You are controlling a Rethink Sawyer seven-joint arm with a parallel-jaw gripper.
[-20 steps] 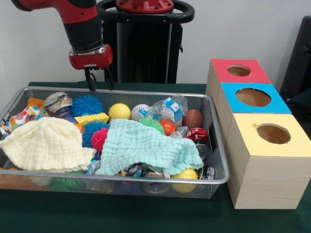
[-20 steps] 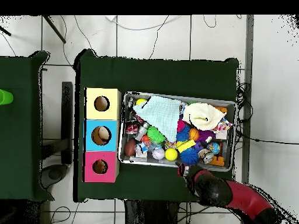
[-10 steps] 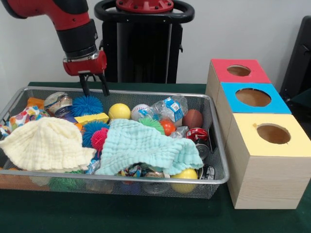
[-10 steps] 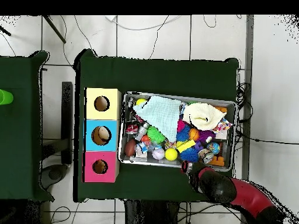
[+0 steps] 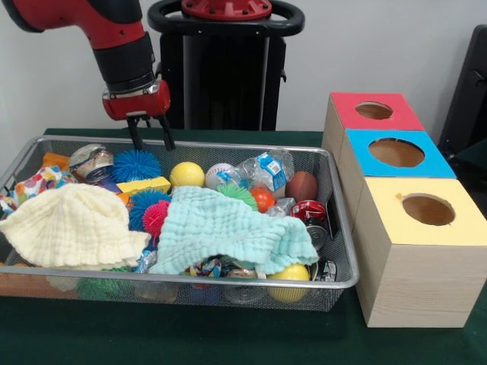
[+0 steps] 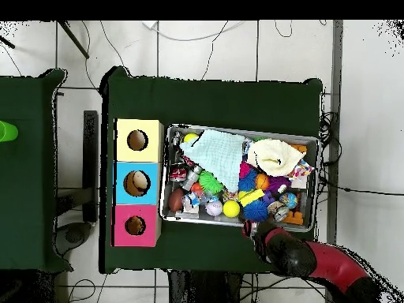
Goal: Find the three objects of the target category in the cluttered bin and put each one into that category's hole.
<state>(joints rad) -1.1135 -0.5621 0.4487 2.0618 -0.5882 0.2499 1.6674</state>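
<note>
Looking at our progress, we'd say it's basically square one. We've got the bin (image 5: 335,220) crammed full: two cloths on top, yellow ball (image 5: 186,174), baseball (image 5: 217,173) and brown football (image 5: 302,185) up around 12 to 1 o'clock in the front view. At 3 o'clock the boxes (image 5: 396,160) sit with all three holes looking empty, though we can't see deep inside. Our gripper (image 5: 151,133) hangs at 11 o'clock over the bin's rim, fingers apart, nothing in them.
</note>
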